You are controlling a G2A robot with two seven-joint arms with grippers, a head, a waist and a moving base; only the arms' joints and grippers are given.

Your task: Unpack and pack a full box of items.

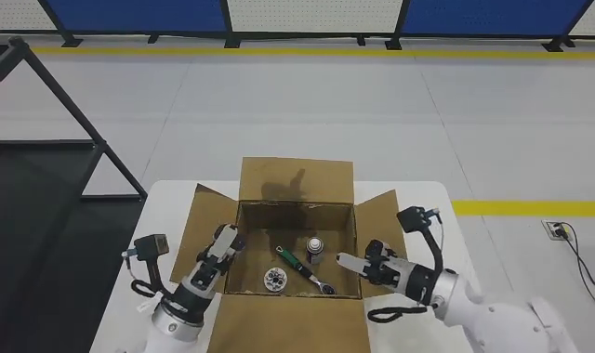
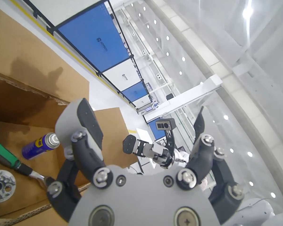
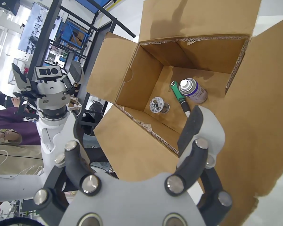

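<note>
An open brown cardboard box [image 1: 297, 178] on the white bench [image 1: 163, 214] holds a blue spray can [image 1: 315, 250] at centre, a green-handled tool [image 1: 299, 265], perhaps a ratchet, toward 5 o'clock, and a silvery round metal part [image 1: 273, 279] at 7. The left pincer [image 1: 226, 241] at 9 o'clock and the right pincer [image 1: 358, 263] at 4 both gape wide, empty.

Matt corrugated cardboard box [image 1: 297, 181] holds a glossy metal spray can [image 1: 316, 250].

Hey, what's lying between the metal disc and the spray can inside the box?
The green-handled wrench lies between the metal disc and the spray can, clear in the top view.
</note>
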